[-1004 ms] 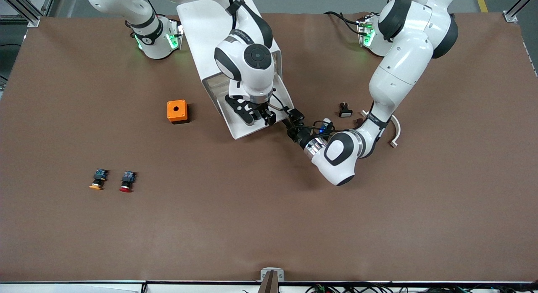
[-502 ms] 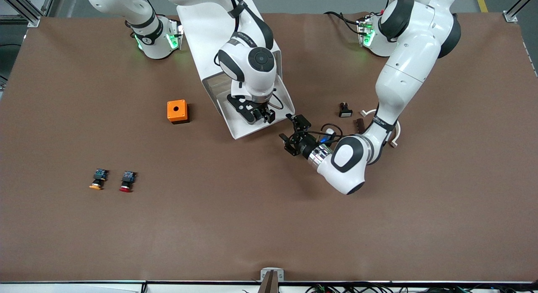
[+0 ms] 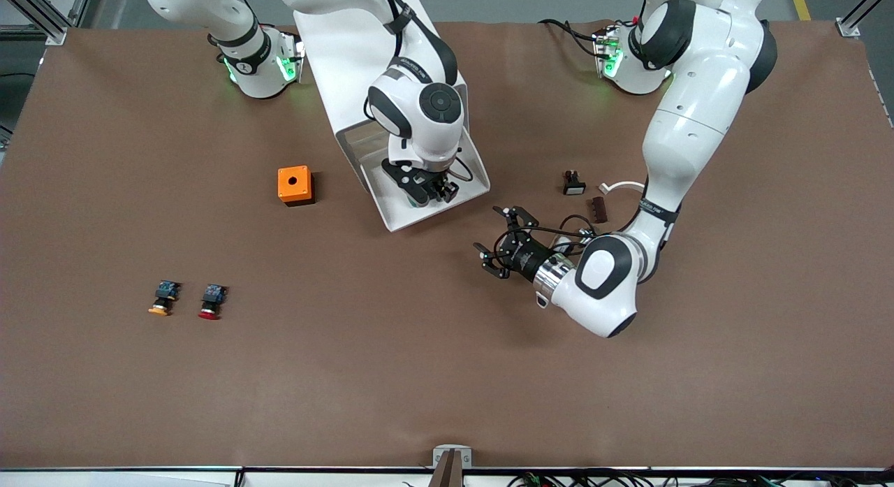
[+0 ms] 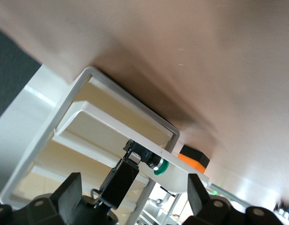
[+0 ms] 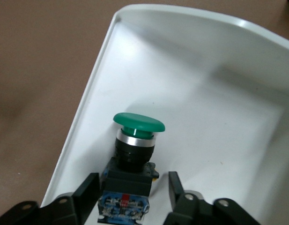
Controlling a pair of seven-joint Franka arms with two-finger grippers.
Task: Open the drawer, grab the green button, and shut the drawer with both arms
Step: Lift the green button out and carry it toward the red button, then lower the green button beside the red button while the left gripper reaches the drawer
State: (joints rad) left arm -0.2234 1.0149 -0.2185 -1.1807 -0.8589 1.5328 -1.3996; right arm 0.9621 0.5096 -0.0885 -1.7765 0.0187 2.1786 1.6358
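A drawer above the bottom one [image 3: 421, 220] of the white cabinet [image 3: 334, 47] stands pulled out toward the front camera. The green-capped button [image 5: 137, 123] lies on its side in the white tray [image 5: 214, 108]. My right gripper [image 5: 132, 190] is down in the drawer [image 3: 427, 192], open, with one finger on each side of the button's black body. In the front view the button is hidden under it. My left gripper [image 3: 492, 234] is open and empty, over the table just off the drawer's front corner. The left wrist view shows the cabinet's drawer fronts [image 4: 111, 123] and the button [image 4: 159, 165].
An orange box [image 3: 294, 185] stands beside the cabinet toward the right arm's end. An orange-capped button [image 3: 163, 297] and a red-capped button [image 3: 211, 301] lie nearer the front camera. A small black part [image 3: 573, 183] and a brown piece [image 3: 598, 209] lie by the left forearm.
My left gripper has drawn away from the drawer's front corner toward the front camera and opened wide. My right gripper has shifted slightly in the drawer. The drawer has not moved.
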